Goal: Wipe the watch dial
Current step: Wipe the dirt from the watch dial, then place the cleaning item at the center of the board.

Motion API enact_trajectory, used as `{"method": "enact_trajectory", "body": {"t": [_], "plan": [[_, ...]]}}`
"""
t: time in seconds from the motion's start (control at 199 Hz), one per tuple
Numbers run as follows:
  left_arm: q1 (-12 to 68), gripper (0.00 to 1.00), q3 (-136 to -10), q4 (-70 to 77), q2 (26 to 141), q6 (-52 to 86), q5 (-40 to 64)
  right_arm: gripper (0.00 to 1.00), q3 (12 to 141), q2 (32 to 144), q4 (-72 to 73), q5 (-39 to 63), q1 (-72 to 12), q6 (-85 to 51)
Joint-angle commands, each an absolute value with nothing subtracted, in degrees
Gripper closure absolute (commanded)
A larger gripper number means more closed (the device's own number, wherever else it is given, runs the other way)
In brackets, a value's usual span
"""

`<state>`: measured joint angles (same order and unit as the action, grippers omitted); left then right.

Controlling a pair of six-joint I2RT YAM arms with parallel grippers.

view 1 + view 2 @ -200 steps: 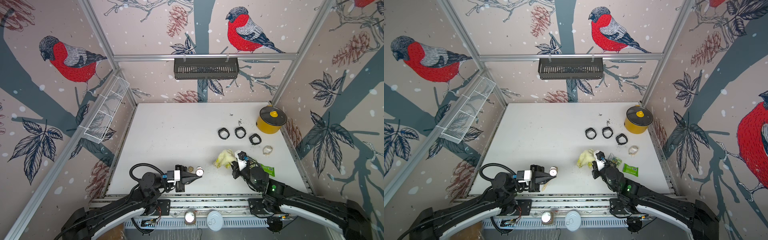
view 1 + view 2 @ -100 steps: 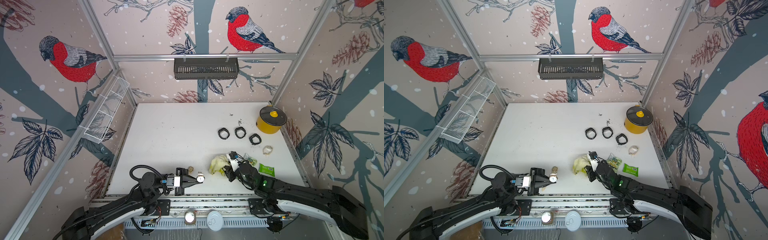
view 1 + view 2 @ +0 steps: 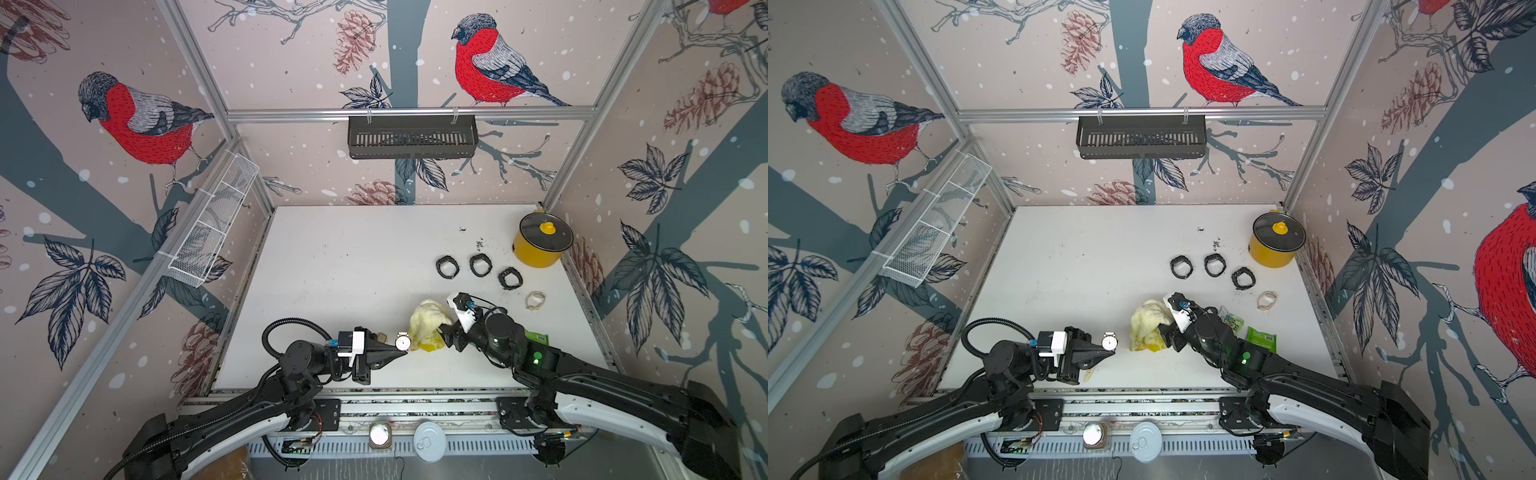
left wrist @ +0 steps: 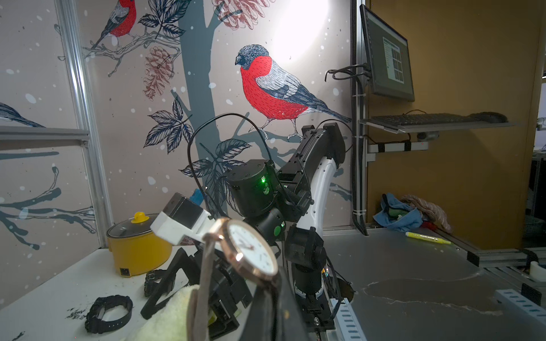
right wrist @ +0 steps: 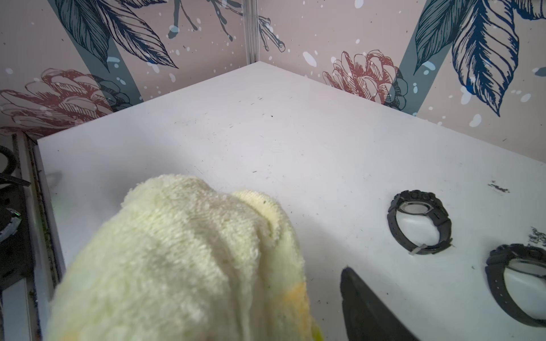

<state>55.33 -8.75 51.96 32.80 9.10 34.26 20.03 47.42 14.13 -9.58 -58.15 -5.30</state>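
Watch (image 3: 402, 341) just beside yellow cloth (image 3: 429, 321), black watches (image 3: 481, 264) farther back

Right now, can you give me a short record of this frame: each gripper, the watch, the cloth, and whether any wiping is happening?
left gripper: shut on the strap of the watch, held above the table, white dial up
right gripper: open, still carrying the cloth; the one finger in view is clear of it
cloth: yellow, hanging from the right gripper, apart from the dial
wiping: no contact at this moment
other items: three black watches, yellow pot
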Motion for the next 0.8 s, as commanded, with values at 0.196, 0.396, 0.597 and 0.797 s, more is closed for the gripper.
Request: {"method": "enact_trajectory", "body": {"t": [0.196, 0.396, 0.597, 0.797], "plan": [[55.37, 1.00, -8.09, 53.89, 32.71, 10.50, 33.71, 0.01, 23.80, 50.50, 10.67, -7.39, -59.93, 6.67], [55.37, 1.00, -7.62, 52.85, 32.39, 7.29, 34.10, 0.01, 23.61, 50.44, 7.99, -21.95, -62.58, 17.95], [55.37, 1.00, -6.97, 51.69, 32.16, 5.77, 32.75, 0.01, 27.97, 54.14, -2.53, -37.05, -63.28, 21.48], [55.33, 1.00, -6.85, 51.80, 32.90, 5.27, 31.99, 0.01, 35.31, 64.64, -15.60, -22.84, -51.15, 5.84]]}}
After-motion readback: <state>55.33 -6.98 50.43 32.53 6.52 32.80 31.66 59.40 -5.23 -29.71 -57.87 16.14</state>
